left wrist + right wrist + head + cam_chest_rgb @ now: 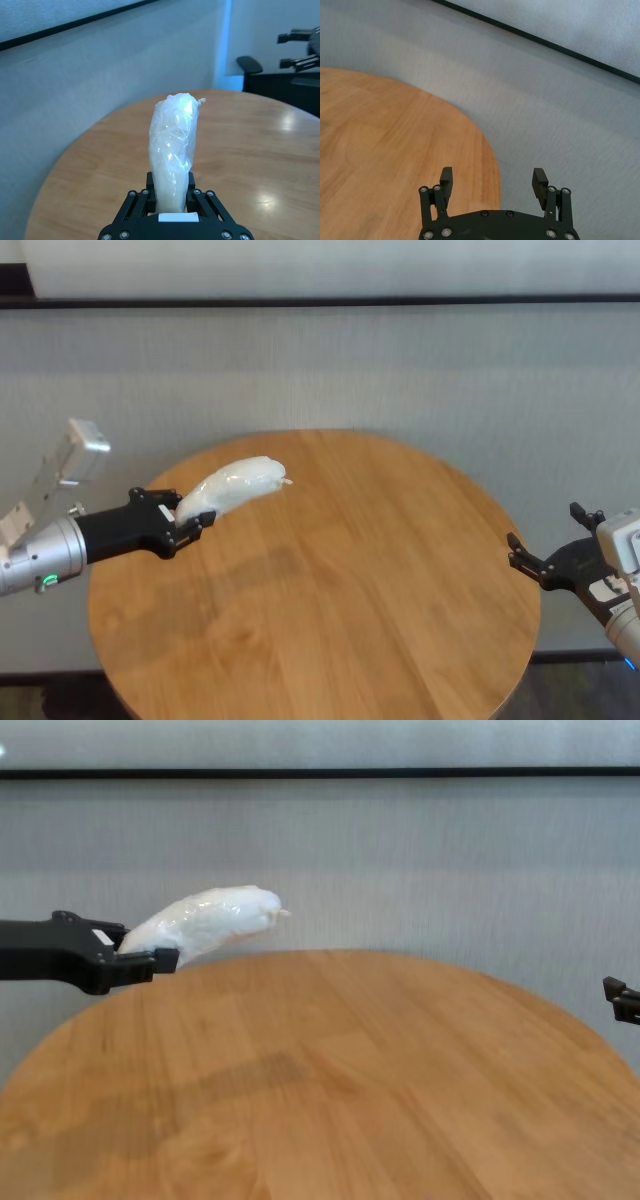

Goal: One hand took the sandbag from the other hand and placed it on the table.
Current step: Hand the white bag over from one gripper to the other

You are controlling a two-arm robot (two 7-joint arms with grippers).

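My left gripper, long, slim and black with a white round wrist, is shut on one end of the white sandbag. It holds the sandbag in the air above the far left part of the round wooden table, pinched end pointing away. The left wrist view shows the sandbag rising from between the fingers; the chest view shows it well above the tabletop. My right gripper, a black open-frame linkage with a silver housing, is open and empty beyond the table's right edge, also in its wrist view.
A grey wall runs close behind the table. A black chair back stands beyond the table's right side. The table's rim curves under the right gripper. The tabletop between the two grippers carries nothing.
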